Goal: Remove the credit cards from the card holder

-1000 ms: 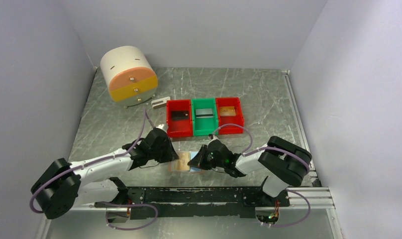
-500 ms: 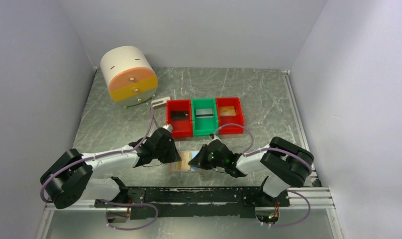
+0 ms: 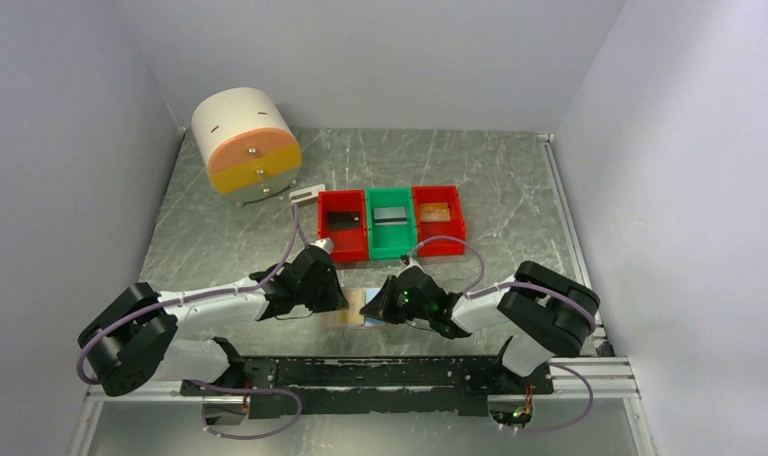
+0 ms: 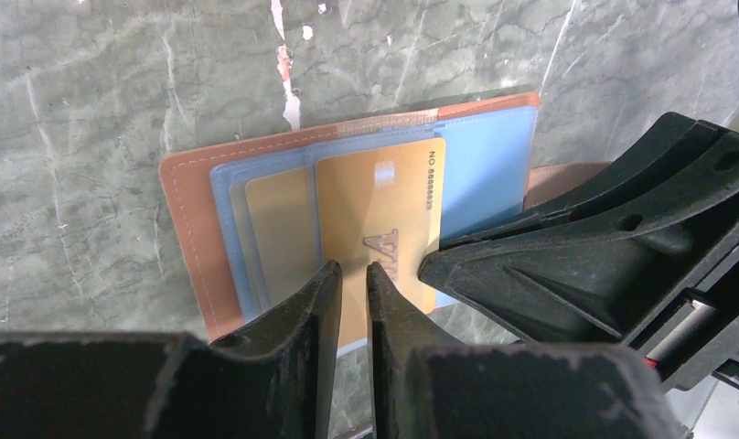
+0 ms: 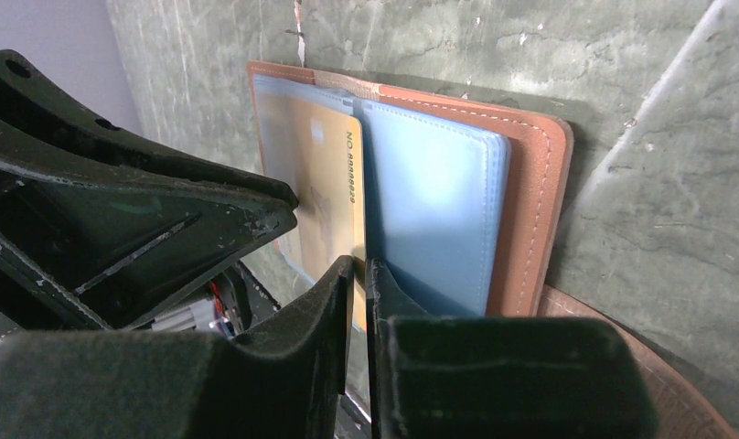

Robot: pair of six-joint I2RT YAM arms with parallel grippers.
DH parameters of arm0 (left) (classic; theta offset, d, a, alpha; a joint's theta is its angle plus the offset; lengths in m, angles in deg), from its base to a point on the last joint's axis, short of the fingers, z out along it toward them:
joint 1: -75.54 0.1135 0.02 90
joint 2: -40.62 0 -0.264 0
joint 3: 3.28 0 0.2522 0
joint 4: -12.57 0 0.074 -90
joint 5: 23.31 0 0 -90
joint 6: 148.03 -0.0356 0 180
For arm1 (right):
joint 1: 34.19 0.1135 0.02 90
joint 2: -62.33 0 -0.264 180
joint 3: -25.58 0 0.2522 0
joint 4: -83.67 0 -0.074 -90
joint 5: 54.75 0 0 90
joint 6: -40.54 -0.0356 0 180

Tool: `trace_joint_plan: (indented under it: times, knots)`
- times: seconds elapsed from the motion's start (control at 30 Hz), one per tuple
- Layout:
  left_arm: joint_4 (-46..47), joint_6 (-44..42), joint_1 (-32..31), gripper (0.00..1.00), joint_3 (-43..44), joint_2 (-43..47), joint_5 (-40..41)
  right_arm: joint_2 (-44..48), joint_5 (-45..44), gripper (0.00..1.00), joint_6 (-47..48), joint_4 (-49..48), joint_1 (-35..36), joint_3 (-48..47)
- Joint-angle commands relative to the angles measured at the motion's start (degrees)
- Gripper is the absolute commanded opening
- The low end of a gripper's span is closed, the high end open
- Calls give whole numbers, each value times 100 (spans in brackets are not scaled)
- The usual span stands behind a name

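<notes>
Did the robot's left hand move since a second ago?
Yes. The left hand slid a little to the right.

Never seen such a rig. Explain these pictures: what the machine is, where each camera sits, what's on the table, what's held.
A left arm and a right arm are bolted at the near edge of a table, each ending in a two-finger gripper. The wide picture comes from a fixed camera above and behind them. The close-ups come from cameras on each wrist, so the black shapes there are fingers. On the table stand a small chest of drawers, a small block and three bins: left red bin, green bin, right red bin. Near the arms lies an open wallet with a gold card on its blue pockets. The left gripper and right gripper are almost shut, tips at that card. Whether either pinches it I cannot tell.
</notes>
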Motion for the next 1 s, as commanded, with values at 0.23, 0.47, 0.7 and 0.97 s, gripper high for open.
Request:
trace_joint_plan:
  times: [0.23, 0.47, 0.7, 0.97]
  knots:
    - [-903, 326, -295, 18, 139, -433, 651, 66, -290, 15, 91, 434, -38, 105]
    - [-1214, 493, -400, 18, 130, -363, 942, 11, -259, 16, 94, 437, -46, 68]
    - [-1171, 517, -444, 18, 174, -452, 955, 5, -253, 16, 84, 413, -52, 83]
    - [-1500, 645, -550, 20, 346, -532, 1252, 22, -285, 16, 80, 427, -48, 96]
